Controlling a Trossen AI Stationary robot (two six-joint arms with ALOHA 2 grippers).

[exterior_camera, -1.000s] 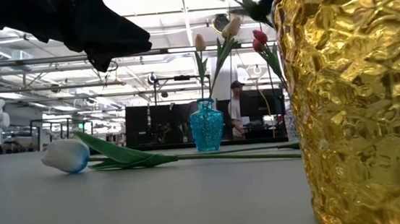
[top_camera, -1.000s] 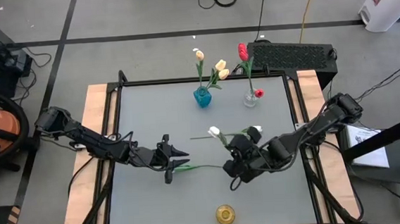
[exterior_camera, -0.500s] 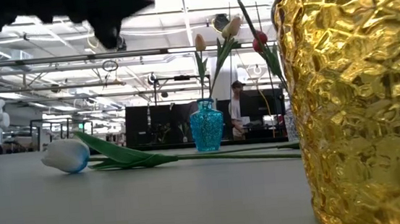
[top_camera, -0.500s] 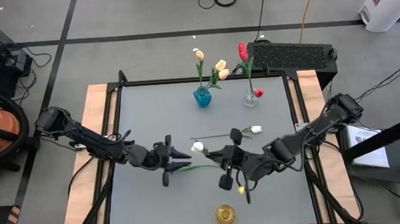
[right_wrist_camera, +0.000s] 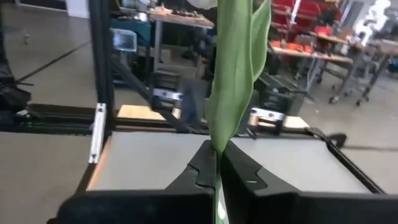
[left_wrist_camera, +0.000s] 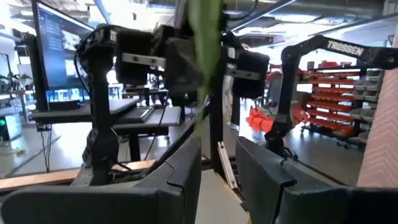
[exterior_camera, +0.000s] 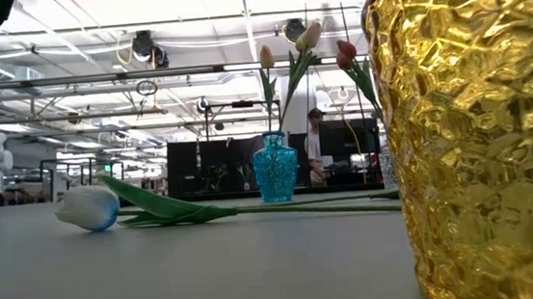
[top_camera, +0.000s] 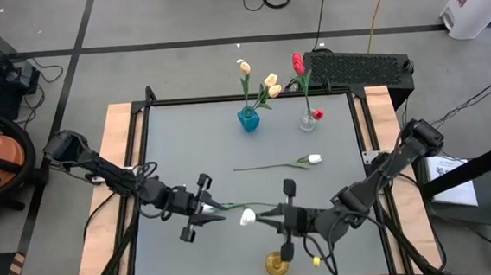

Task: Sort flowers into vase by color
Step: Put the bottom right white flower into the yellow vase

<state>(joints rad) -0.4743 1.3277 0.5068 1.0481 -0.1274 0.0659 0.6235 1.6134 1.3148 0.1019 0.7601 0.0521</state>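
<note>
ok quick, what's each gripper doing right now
Left gripper: fingers partly apart around the stem end of the white tulip; grip cannot be told.
Right gripper: shut on the same tulip's stem.

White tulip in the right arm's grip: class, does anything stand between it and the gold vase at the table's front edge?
Nothing visible does. The white tulip is held above the table by the right gripper, jaws shut on its stem, and only bare table separates it from the gold vase. The left gripper is off to the side, out of that path.
</note>
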